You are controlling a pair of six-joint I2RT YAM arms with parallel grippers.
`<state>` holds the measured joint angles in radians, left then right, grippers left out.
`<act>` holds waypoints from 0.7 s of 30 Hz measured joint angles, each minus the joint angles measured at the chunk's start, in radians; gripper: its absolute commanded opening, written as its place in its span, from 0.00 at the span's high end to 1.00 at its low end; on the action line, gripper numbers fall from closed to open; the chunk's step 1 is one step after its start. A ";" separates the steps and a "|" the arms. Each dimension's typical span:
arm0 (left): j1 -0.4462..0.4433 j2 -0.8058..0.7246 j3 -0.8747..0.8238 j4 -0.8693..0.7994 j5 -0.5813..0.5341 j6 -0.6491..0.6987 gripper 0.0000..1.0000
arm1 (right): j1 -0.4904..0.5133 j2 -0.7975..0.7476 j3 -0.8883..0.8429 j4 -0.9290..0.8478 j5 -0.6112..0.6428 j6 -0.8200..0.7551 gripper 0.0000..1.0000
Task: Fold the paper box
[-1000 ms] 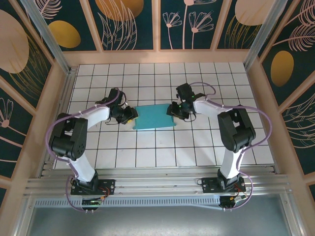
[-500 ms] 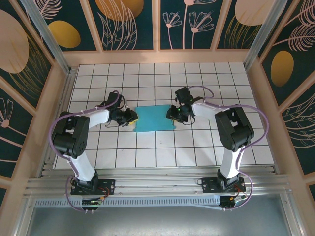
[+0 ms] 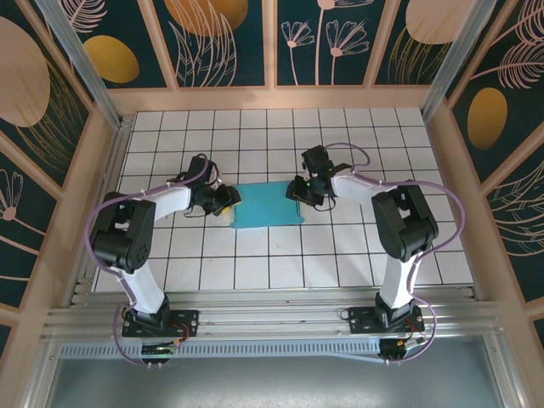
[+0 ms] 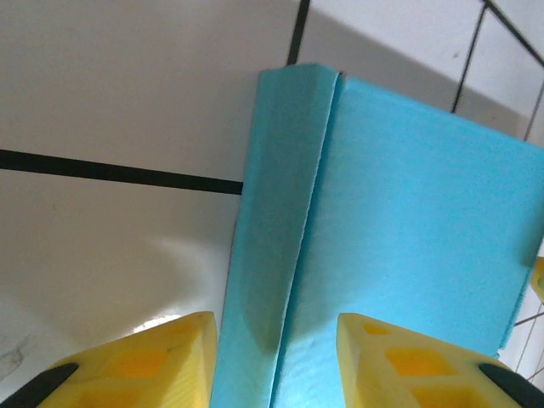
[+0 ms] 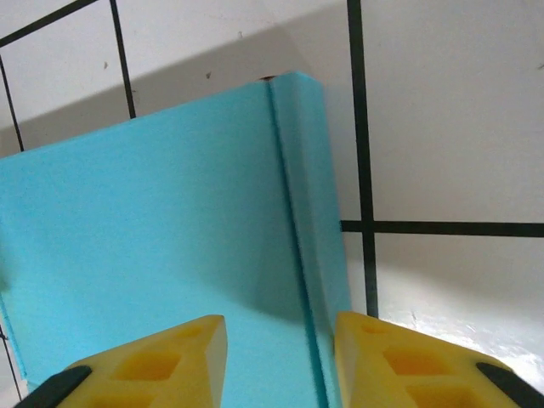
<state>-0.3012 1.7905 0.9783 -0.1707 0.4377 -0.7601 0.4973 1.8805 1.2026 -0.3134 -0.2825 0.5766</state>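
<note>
**A:** What is sitting closest, at the bottom of the overhead view?

**B:** The left arm (image 3: 127, 242) and the right arm (image 3: 406, 225) are rising from the lower edge. Both are reaching up toward the middle of the white tiled worktop (image 3: 255, 263).

**A:** And where is the paper box lying?

**B:** The paper box (image 3: 268, 206) is lying flat at the centre of the frame, turquoise face up, between the two pincers. The left pincer (image 3: 228, 200) is meeting its left end, and the right pincer (image 3: 295, 190) is meeting its upper right corner.

**A:** Is either pincer pinching anything?

**B:** No, both are standing spread. In the left wrist view the left pincer (image 4: 274, 327) is showing yellow fingers (image 4: 161, 361) at the bottom edge. A narrow folded strip of the box (image 4: 408, 221) is running up between them, with a gap on the strip's right side. In the right wrist view the right pincer (image 5: 280, 327) is straddling the matching strip along the box's (image 5: 161, 229) right end.

**A:** And farther up?

**B:** Bare tiles are stretching toward the top, where dark panels (image 3: 221, 42) painted with leaves are standing.
</note>
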 measured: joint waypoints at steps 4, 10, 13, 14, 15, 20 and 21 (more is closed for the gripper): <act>0.000 0.009 0.000 0.005 0.006 -0.003 0.59 | -0.006 0.016 -0.022 0.040 -0.024 0.009 0.71; 0.017 -0.025 0.000 0.003 0.006 -0.011 0.57 | -0.040 0.000 -0.094 0.144 -0.100 0.013 0.83; 0.052 -0.086 0.000 0.005 0.006 -0.021 0.55 | -0.068 -0.006 -0.140 0.213 -0.160 0.012 0.83; 0.065 -0.106 0.000 0.007 0.006 -0.023 0.54 | -0.078 -0.006 -0.154 0.237 -0.184 0.012 0.82; 0.075 -0.121 0.000 0.010 0.006 -0.025 0.54 | -0.088 -0.006 -0.166 0.258 -0.205 0.011 0.82; 0.097 -0.124 0.001 0.021 0.026 -0.039 0.50 | -0.148 0.005 -0.220 0.357 -0.330 0.010 0.82; 0.097 -0.117 -0.010 0.040 0.041 -0.050 0.49 | -0.163 0.008 -0.230 0.376 -0.355 0.012 0.82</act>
<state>-0.2047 1.6730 0.9688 -0.1303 0.4789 -0.8104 0.3347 1.8881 0.9722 0.0628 -0.6373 0.5888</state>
